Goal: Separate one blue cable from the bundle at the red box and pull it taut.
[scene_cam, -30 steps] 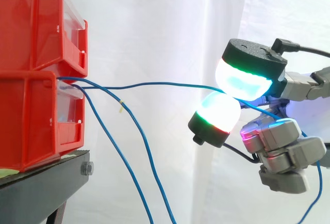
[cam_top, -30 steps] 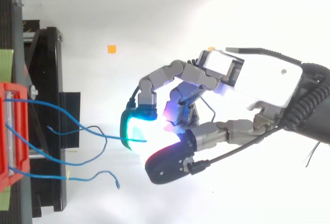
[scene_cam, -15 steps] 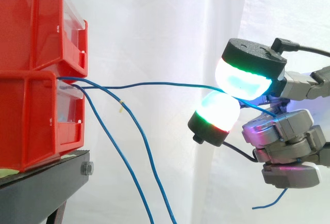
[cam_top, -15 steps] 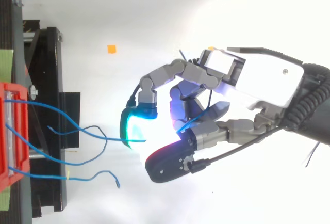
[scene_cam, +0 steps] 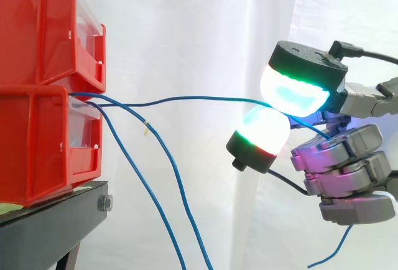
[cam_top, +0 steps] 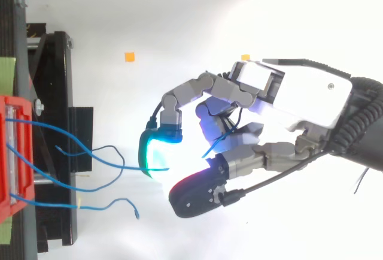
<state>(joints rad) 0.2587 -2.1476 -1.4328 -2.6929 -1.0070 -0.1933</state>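
Observation:
Two red bins (scene_cam: pixel 43 96) are stacked at the left, with blue cables coming out of the lower one. One blue cable (scene_cam: pixel 186 101) runs almost level, slightly bowed, from the bin to my hand (scene_cam: pixel 345 170). Two glowing fingertips (scene_cam: pixel 292 93) pinch it between them. Its free tail (scene_cam: pixel 329 251) dangles below the curled fingers. From above, the same cable (cam_top: pixel 133 168) reaches the cyan pad of the hand (cam_top: pixel 305 101). Two more blue cables (scene_cam: pixel 165 170) droop from the bin toward the floor, apart from the hand.
The bins rest on a black stand (scene_cam: pixel 56 220) in front of a white curtain. A yellow tag (scene_cam: pixel 147 127) marks one drooping cable. A loose cable end (cam_top: pixel 136 214) hangs free beyond the stand. An orange square (cam_top: pixel 129 57) lies on the floor.
The hand's lower fingers have curled in tighter. The cable's free tail swung from the hand's right side to below it. The pinch on the cable holds, slightly higher.

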